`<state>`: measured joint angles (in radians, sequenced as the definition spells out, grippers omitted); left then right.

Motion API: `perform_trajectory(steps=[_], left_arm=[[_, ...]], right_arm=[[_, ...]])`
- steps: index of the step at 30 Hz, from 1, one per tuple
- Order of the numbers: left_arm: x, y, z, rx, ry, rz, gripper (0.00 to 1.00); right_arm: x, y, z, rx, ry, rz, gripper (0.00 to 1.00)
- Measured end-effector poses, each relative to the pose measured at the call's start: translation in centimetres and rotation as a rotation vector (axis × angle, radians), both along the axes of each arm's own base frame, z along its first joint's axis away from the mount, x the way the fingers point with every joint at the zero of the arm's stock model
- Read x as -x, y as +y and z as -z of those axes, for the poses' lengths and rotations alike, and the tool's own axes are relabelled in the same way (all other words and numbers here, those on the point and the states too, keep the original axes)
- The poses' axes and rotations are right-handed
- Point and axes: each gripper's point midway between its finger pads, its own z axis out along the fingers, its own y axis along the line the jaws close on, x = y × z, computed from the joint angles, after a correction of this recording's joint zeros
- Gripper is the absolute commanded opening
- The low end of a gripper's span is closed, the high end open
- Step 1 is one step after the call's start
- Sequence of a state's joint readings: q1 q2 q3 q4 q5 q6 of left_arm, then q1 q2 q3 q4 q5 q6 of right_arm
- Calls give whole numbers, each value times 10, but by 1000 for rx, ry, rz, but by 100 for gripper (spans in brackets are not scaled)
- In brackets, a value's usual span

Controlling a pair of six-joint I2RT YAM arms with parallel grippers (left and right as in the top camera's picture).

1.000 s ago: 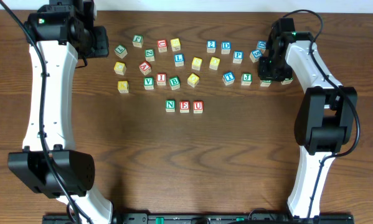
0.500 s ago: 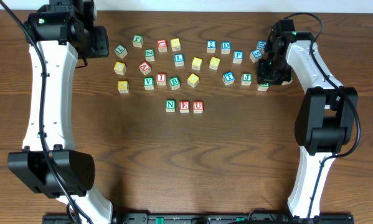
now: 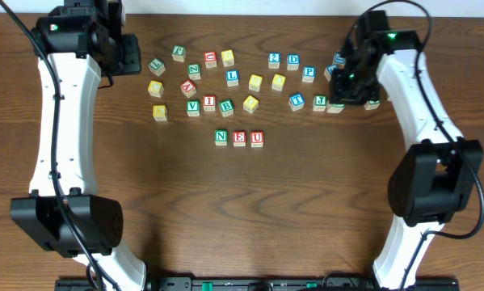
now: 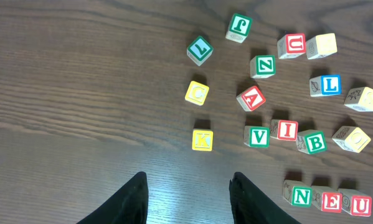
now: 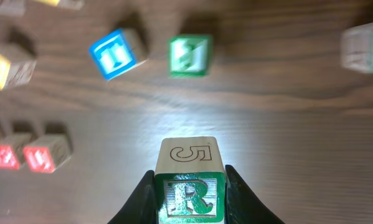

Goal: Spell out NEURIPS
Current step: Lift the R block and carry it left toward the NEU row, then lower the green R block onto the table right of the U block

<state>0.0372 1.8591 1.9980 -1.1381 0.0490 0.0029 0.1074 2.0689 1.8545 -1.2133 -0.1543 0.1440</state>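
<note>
Item, right gripper [image 5: 190,198]: fingers drawn in narrow on the pale wooden R cube [image 5: 187,163], which has a green letter on the near face and an outlined 5 on top. One finger presses each side face. Item, change: against a second ago, the right arm has reared its forearm higher and carried its wrist a little in from the edge of the scatter. In the wrist view the cube is sharp while the dark brown wooden table [image 3: 306,202] blurs beneath it. I judge the cube picked up and clear of the wood, though the overhead view shows only part of it, sticking out from under the gripper. Item, word so far: green N block [image 3: 220,137], red E block [image 3: 239,138] and red U block [image 3: 257,138] stand in a row with small gaps between them, near the table's middle and apart from the loose letters. Bare wood lies beside U on the side away from E, and that is where the R belongs. The fourth letter is therefore in hand but not yet placed, and I, P and S remain to fetch. Item, obstacles: a blue-faced block [image 5: 114,55] and a green-faced block [image 5: 189,56] lie ahead of the cube, which probably has to be carried over or around them. Item, left gripper [image 4: 189,198]: fingers part open, holding nothing, above bare wood near a yellow K block [image 4: 202,140].
</note>
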Motion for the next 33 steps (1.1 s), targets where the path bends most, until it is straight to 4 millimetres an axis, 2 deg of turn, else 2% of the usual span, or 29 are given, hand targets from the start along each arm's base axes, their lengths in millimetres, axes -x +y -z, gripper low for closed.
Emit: perform_trajectory(steps=[4,14,18,22,26,33], left_arm=[[0,0,0,0,0,0,42],[0,0,0,0,0,0,43],[0,0,0,0,0,0,43],[0,0,0,0,0,0,43],[0,0,0,0,0,0,43],[0,0,0,0,0,0,42]], right_arm=[[11,29,1,-9,25,-67,25],[35,99,0,-16,31,-230,24],[42,117,1,-4,27,-243,24],[46,129,4,35,17,-215,24],[48,131,10,96,15,-158,24],[52,132,45,193,66,-50,22]])
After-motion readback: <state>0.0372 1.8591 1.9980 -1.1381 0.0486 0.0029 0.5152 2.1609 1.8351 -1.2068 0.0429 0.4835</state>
